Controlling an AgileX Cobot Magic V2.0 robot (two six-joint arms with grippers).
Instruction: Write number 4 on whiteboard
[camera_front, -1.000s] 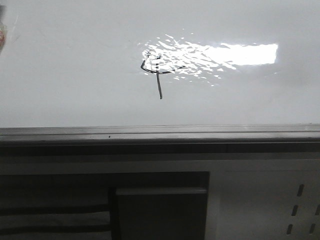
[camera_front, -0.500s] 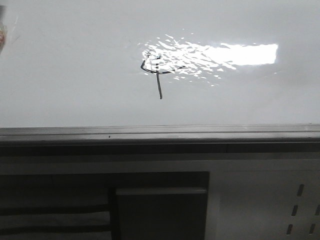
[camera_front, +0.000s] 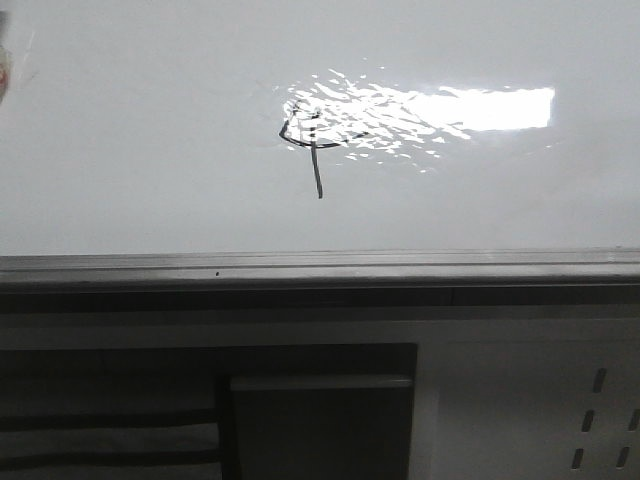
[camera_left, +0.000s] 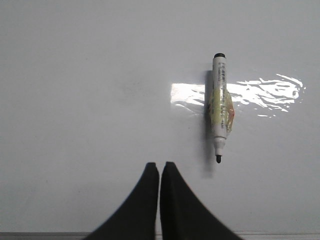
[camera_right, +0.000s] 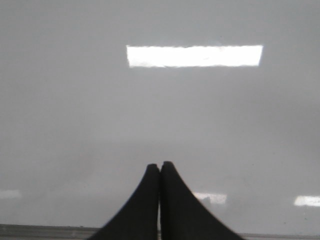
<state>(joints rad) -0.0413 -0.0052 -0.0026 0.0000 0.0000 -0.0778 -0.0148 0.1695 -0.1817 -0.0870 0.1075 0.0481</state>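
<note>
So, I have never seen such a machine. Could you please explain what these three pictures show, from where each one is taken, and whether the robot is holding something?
This is a robot with two arms, each ending in a two-fingered gripper. The front view looks forward over a whiteboard with a grey edge rail. On it is a small hand-drawn number 4, beside a bright light reflection.

The other two pictures come from cameras on the wrists. In the left wrist view, the left gripper is shut and holds nothing; a marker, uncapped, lies on the board close by, apart from the fingers. In the right wrist view, the right gripper is also shut and empty, over bare board.
</note>
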